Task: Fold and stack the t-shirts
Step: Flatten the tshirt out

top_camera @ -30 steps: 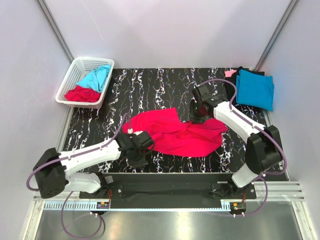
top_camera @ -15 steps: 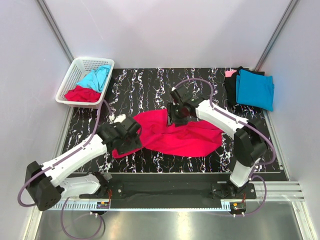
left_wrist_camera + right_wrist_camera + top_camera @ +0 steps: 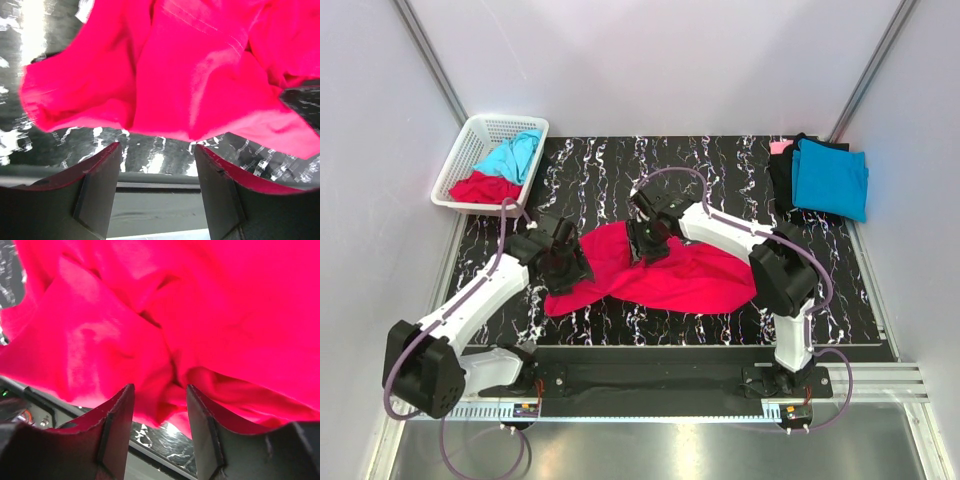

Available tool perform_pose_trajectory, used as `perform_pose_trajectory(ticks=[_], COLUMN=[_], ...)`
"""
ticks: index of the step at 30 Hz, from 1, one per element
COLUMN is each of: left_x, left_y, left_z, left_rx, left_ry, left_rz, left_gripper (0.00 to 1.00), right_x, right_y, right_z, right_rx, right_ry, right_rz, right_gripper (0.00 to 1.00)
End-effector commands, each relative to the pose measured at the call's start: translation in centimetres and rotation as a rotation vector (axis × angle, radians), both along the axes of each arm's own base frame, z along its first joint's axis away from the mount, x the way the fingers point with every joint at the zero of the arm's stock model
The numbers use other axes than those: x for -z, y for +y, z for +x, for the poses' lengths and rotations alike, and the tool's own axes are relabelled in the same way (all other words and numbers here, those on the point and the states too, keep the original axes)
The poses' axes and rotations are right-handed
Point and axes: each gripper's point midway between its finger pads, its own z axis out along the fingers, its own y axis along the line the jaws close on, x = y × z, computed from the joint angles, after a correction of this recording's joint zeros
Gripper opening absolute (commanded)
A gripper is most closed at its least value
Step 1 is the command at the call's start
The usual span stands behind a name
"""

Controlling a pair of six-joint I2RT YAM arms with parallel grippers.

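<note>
Black stone-look table (image 3: 620, 160), glossy with white veining, pale walls on three sides. The crimson shirt (image 3: 690, 280) lay crumpled and unfolded on the middle of the table. Its long axis ran left to right, the left end dipping toward the near edge. Cloth was thin and soft, deeply rumpled, with a stitched hem visible in the left wrist view.

The left gripper (image 3: 157, 147) sat at the shirt's left end, the cloth just ahead of it and to its right. Its fingers were spread, with only table showing in the gap. The right gripper (image 3: 160, 387) was over the shirt's far edge, left of mid-length, the bulk of the cloth lying near and right of it. Its fingers stood partly apart with a bunch of cloth filling the gap and creases running in to that spot. Whether they actually pinched, could not tell.

Both grippers worked the left half; the shirt's right end lay well apart from either. Flattening would likely need a pull along that long axis.

Far right corner held a folded turquoise shirt (image 3: 830, 178) on a black shirt (image 3: 782, 180), a pink shirt (image 3: 779, 147) peeking out behind. Far left, a white lattice basket (image 3: 455, 160) held a loose turquoise shirt (image 3: 512, 155) and a loose red shirt (image 3: 483, 187).
</note>
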Motion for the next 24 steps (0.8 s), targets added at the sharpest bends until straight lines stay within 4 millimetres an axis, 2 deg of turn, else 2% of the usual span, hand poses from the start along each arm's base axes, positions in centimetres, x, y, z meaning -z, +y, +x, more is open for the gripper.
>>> perform_pose_trajectory(ticks=[1, 2, 4, 5, 6, 7, 8, 10, 11, 13, 14, 15, 18, 20, 21, 23, 24], left_x=[0.6, 0.7, 1.2, 1.4, 1.3, 1.2, 1.1, 0.7, 0.4, -0.2, -0.8, -1.0, -1.4, -1.2, -1.0, -1.1, -1.3], left_y=[-1.3, -1.4, -1.0, -0.7, -0.4, -0.3, -0.1, 0.3, 0.3, 0.4, 0.4, 0.5, 0.1, 0.0, 0.0, 0.0, -0.2], left_z=[0.5, 0.9, 1.0, 1.0, 1.2, 1.2, 1.3, 1.6, 1.8, 2.1, 2.6, 3.0, 3.5, 3.6, 3.6, 3.7, 3.8], left_rx=[0.047, 0.046, 0.026, 0.028, 0.015, 0.014, 0.015, 0.009, 0.009, 0.013, 0.018, 0.023, 0.054, 0.068, 0.073, 0.090, 0.102], left_ry=[0.017, 0.008, 0.031, 0.036, 0.040, 0.039, 0.034, 0.022, 0.012, -0.009, -0.030, -0.039, -0.036, -0.028, -0.020, -0.028, -0.035], left_rz=[-0.169, -0.197, -0.249, -0.254, -0.268, -0.273, -0.273, -0.275, -0.278, -0.273, -0.272, -0.265, -0.269, -0.269, -0.269, -0.267, -0.277], left_gripper=[0.65, 0.65, 0.65, 0.65, 0.65, 0.64, 0.64, 0.64, 0.64, 0.64, 0.64, 0.64, 0.64, 0.64, 0.64, 0.64, 0.64], right_x=[-1.6, -1.4, -1.6, -1.3, -2.3, -2.8, -3.6, -3.8, -5.4, -5.9, -7.3, -7.7, -8.1, -6.6, -6.0, -4.1, -3.6], right_y=[2.8, 3.0, 3.2, 3.2, 3.2, 3.1, 2.8, 1.9, 1.5, 1.2, 0.7, 0.6, -0.9, -2.4, -2.9, -4.5, -5.2], right_z=[0.1, -0.2, -0.9, -2.1, -2.7, -3.3, -4.9, -6.8, -7.9, -10.5, -11.6, -12.9, -15.9, -17.6, -18.2, -19.7, -19.6], right_rx=[-0.065, -0.070, -0.073, -0.079, -0.083, -0.062, -0.070, -0.052, -0.055, -0.051, -0.044, -0.054, -0.019, 0.010, 0.013, 0.012, 0.027], right_ry=[-0.021, -0.011, 0.004, 0.023, 0.013, 0.016, 0.016, 0.033, 0.020, 0.035, 0.028, 0.030, 0.096, 0.155, 0.173, 0.204, 0.184], right_rz=[0.095, 0.102, 0.112, 0.107, 0.120, 0.118, 0.125, 0.106, 0.119, 0.109, 0.123, 0.121, 0.112, 0.057, 0.036, -0.048, -0.087], right_gripper=[0.52, 0.52, 0.42, 0.35, 0.22, 0.03, 0.00, 0.00, 0.00, 0.00, 0.00, 0.00, 0.00, 0.00, 0.12, 0.27, 0.36])
